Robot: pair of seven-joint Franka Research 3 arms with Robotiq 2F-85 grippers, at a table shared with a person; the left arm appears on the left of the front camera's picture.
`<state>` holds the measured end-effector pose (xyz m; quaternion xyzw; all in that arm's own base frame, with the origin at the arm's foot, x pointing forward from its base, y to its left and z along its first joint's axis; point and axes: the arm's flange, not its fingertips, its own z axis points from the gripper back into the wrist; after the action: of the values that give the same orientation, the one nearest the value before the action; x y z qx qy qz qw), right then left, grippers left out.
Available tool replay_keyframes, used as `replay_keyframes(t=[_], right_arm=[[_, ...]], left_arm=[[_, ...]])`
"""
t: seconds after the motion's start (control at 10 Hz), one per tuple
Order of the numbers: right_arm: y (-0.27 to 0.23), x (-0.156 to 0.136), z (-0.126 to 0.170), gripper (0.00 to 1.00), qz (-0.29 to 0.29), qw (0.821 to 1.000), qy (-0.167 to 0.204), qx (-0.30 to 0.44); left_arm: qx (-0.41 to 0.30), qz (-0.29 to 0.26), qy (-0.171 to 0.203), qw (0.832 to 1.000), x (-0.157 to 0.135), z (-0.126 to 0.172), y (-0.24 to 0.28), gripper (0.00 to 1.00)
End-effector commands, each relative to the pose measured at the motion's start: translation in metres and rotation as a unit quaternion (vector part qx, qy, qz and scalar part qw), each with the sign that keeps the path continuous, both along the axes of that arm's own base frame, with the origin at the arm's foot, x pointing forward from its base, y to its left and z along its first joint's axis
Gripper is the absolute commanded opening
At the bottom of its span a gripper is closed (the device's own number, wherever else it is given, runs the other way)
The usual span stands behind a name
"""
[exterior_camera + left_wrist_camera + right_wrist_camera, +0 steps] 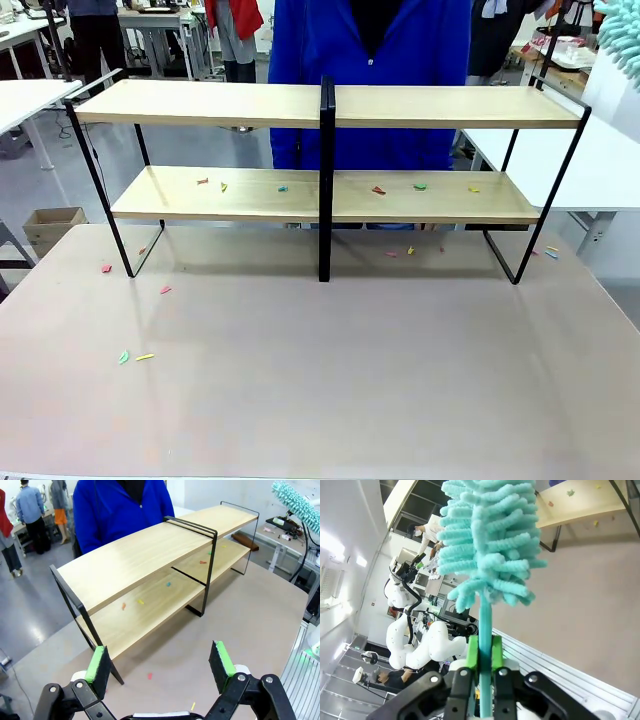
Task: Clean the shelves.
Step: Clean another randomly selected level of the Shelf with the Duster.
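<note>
Your left gripper (pixel 160 666): jaws apart; pale wooden black-framed shelves' (pixel 145 550) front edge ahead, open tan tabletop (pixel 250 630) between. Right gripper (pixel 484 656) clamps fluffy teal duster (pixel 490 545).

From our side, the front camera faces across the tabletop (pixel 320 380) at the shelves (pixel 200 103). Our left wrist camera looks down obliquely on them past the left gripper (pixel 158 657). Our right wrist camera, rolled, sits close behind the duster (pixel 490 540) and catches one shelf corner.
</note>
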<state>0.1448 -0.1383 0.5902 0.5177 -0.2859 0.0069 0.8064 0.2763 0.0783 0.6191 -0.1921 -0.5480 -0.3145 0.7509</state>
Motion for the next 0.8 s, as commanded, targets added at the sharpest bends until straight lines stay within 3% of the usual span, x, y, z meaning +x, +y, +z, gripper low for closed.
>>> replay_keyframes(t=[0.0, 0.1, 0.3, 0.5, 0.6, 0.7], right_arm=[[-0.016, -0.016, 0.005, 0.12, -0.003, 0.999, -0.016, -0.033], [-0.006, -0.010, 0.012, 0.12, 0.018, 0.998, -0.032, -0.053], [0.027, 0.028, 0.017, 0.12, 0.088, 0.992, -0.024, -0.086], [0.080, 0.048, -0.004, 0.12, 0.184, 0.966, 0.040, -0.179], [0.085, 0.033, -0.004, 0.12, 0.187, 0.954, 0.060, -0.226], [0.069, 0.038, 0.004, 0.12, 0.126, 0.984, 0.026, -0.121]], left_arm=[[-0.001, -0.004, -0.002, 1.000, 0.000, -0.001, 0.000, 1.00], [-0.001, -0.004, -0.002, 1.000, 0.000, -0.001, 0.000, 1.00], [-0.001, -0.004, -0.002, 1.000, 0.000, -0.001, 0.000, 1.00], [-0.001, -0.004, -0.002, 1.000, 0.000, -0.001, 0.000, 1.00], [-0.001, -0.004, -0.002, 1.000, 0.000, -0.001, 0.000, 1.00], [-0.001, -0.004, -0.002, 1.000, 0.000, -0.001, 0.000, 1.00]])
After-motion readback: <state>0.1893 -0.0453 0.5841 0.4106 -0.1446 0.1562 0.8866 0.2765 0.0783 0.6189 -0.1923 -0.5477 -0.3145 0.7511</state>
